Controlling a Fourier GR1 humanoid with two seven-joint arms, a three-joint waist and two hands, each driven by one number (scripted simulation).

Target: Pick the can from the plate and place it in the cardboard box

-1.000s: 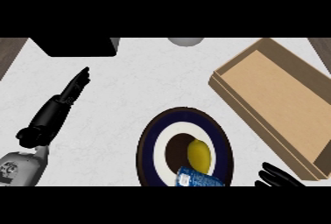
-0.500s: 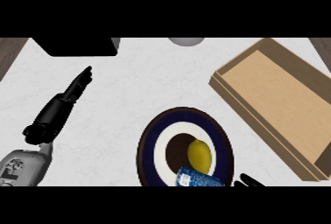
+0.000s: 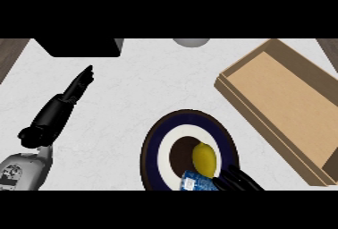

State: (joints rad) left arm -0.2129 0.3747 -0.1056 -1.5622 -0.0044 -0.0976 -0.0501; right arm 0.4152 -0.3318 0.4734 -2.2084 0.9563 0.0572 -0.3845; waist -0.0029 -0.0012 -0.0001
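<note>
Head view: task barely begun — the can (image 3: 197, 183) lies on its side at the near rim of the plate (image 3: 153, 147), blue label showing, partly cut off by the lower edge; nothing lifted yet. Right hand (image 3: 239, 179) sits on the plate just right of the can, fingers touching or nearly touching it; whether they are curled round it I cannot tell. Left hand (image 3: 74, 89) is well left of the plate, fingers straight and relaxed, holding nothing, resting. Left to do, as I judge: grasp, lift, carry to the box, release. Containers — plate holds the can and a yellow lemon (image 3: 204, 159), which lies just beyond the can near the plate's centre. Cardboard box (image 3: 284, 96), right of and beyond the plate, shows only its bare brown floor.
</note>
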